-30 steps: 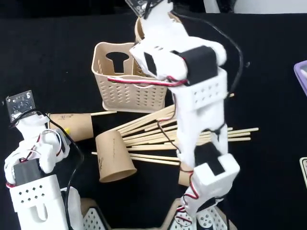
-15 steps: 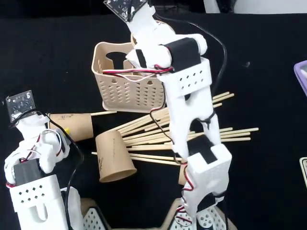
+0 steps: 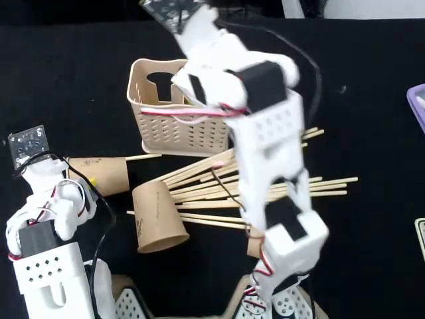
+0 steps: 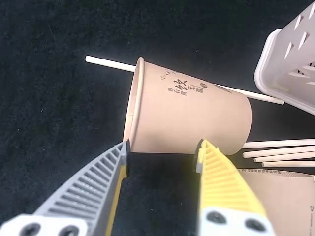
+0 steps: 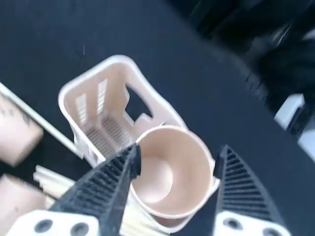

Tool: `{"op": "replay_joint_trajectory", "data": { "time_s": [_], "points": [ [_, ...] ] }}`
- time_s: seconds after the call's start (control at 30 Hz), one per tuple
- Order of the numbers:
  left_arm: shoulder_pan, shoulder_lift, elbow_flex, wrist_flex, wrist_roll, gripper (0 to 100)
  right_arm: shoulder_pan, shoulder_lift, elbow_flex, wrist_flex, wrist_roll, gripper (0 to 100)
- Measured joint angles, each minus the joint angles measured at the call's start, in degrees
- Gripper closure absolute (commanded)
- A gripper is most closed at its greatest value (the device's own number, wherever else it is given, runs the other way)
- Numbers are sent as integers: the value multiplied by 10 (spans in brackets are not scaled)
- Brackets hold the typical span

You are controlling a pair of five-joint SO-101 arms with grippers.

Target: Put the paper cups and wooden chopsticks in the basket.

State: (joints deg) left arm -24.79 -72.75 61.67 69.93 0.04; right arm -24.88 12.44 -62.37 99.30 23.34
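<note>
The right gripper hangs above the basket with its jaws spread wide, one on each side of the rim of an upright cup that stands in one end of the basket. Whether the jaws touch that rim cannot be told. The left gripper is wide apart too and holds nothing; its tips are just beside a cup on its side, which lies across a single chopstick. Seen from above, the basket sits toward 12 o'clock on the black desk, with the cup on its side at the basket's 8 o'clock. A second loose cup lies at the basket's 6 o'clock, mouth toward 6 o'clock, touching a fan of chopsticks that spreads toward 3 o'clock. The right arm crosses over that fan, and a third cup peeks out beneath the arm. A purple thing shows at the desk's 3 o'clock edge.
</note>
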Motion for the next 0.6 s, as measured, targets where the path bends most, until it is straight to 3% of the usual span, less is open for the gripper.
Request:
{"op": "replay_joint_trajectory", "data": {
  "time_s": [0.2, 0.47, 0.6],
  "points": [
    [0, 0, 0, 0, 0, 765, 0, -163, 43, 1, -46, 744],
    [0, 0, 0, 0, 0, 765, 0, -439, 358, 1, -67, 744],
    [0, 0, 0, 0, 0, 765, 87, -585, 526, 1, -45, 744]
  ]
}}
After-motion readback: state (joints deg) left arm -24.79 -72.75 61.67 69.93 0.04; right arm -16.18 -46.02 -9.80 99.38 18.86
